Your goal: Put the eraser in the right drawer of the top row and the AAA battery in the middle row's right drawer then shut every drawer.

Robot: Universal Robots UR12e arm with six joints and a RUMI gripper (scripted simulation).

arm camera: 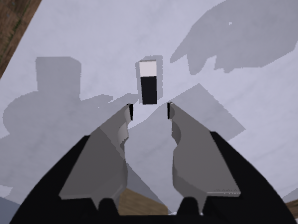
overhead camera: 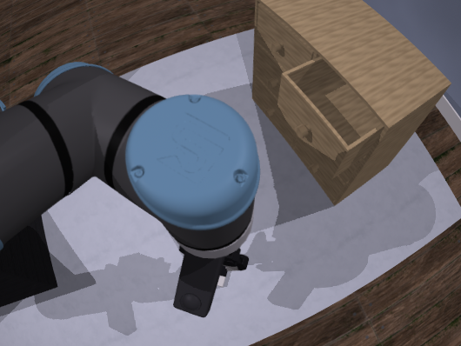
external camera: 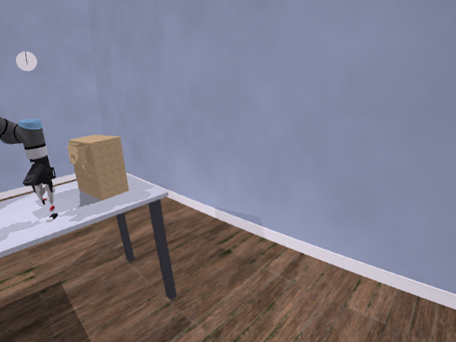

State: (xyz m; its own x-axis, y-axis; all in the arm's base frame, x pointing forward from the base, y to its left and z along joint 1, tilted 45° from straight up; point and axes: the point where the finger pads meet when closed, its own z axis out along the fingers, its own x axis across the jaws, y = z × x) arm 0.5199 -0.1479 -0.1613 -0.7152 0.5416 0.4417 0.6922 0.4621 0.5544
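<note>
The eraser [arm camera: 148, 82] [external camera: 53, 217], black with a white end, lies on the table; its white end [overhead camera: 222, 281] shows beside the gripper body in the top view. My gripper [arm camera: 150, 104] [external camera: 48, 203] points down with its fingers partly open and nothing between them. In the wrist view the eraser lies just beyond the fingertips, lined up with the gap. The wooden chest [overhead camera: 370, 52] [external camera: 110, 166] stands upright. Its top-row right drawer [overhead camera: 292, 103] [external camera: 74, 154] is pulled out, and nothing shows inside. Which object is the AAA battery I cannot tell.
A small red object [external camera: 51, 208] lies near the eraser in the exterior view, and another red bit shows by the fingers. The arm [overhead camera: 191, 161] covers much of the table in the top view. The table edge [external camera: 132, 207] runs in front of the chest and eraser.
</note>
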